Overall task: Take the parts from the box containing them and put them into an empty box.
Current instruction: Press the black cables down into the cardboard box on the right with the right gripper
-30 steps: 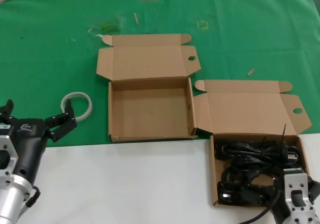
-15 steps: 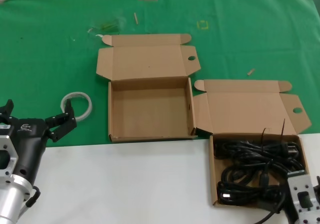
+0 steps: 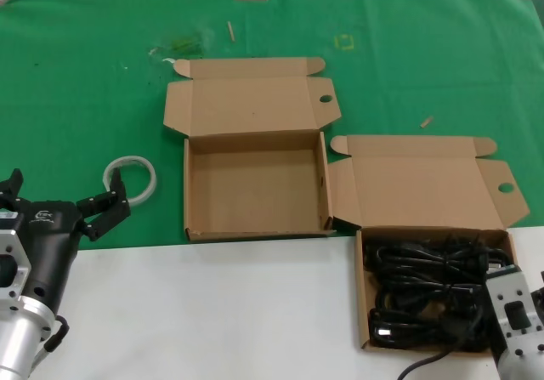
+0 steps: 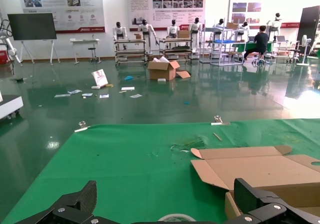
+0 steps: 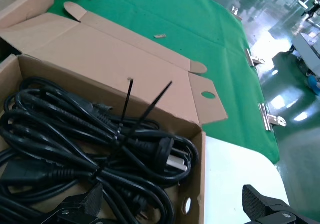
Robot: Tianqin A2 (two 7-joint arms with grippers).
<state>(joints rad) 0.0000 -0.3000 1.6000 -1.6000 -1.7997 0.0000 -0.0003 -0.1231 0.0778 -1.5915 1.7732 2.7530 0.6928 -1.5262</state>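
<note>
Judging progress, I see nothing moved: the parts (image 3: 429, 291) fill their box (image 3: 425, 193); the empty box (image 3: 255, 195) beside it stays bare. Right tool (image 5: 180, 209) spread above them; left tool (image 3: 64, 201) spread, idle.

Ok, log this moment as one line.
left end effector: open, parked by white ring | right end effector: open over power cords | empty box: nothing inside

The empty box (image 3: 255, 186) stands open from above, its lid folded back flat. The box of cords (image 3: 429, 269) sits just beside it; between them a side flap (image 3: 340, 195) leans in. A white ring (image 3: 131, 178) lies near the left gripper (image 3: 59, 200).
</note>
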